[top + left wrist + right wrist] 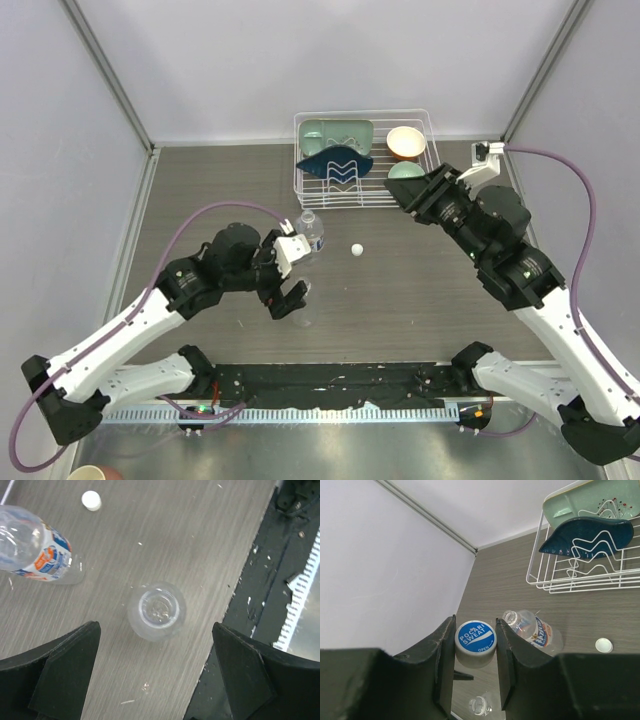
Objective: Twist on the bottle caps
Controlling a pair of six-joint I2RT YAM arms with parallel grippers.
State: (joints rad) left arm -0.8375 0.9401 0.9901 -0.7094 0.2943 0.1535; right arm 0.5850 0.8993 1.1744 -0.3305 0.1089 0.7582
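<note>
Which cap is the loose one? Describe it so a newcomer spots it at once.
From the white wire rack at the far end, come nearer to the labelled bottle. Just right of it lies the loose cap: small, round, plain white, unlike the blue-printed cap between the fingers of the right gripper.

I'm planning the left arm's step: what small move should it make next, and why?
Probably lower the left pincer around the upright bottle and close. Its jaws stand open above that uncapped bottle, while the right pincer grips a cap.
</note>
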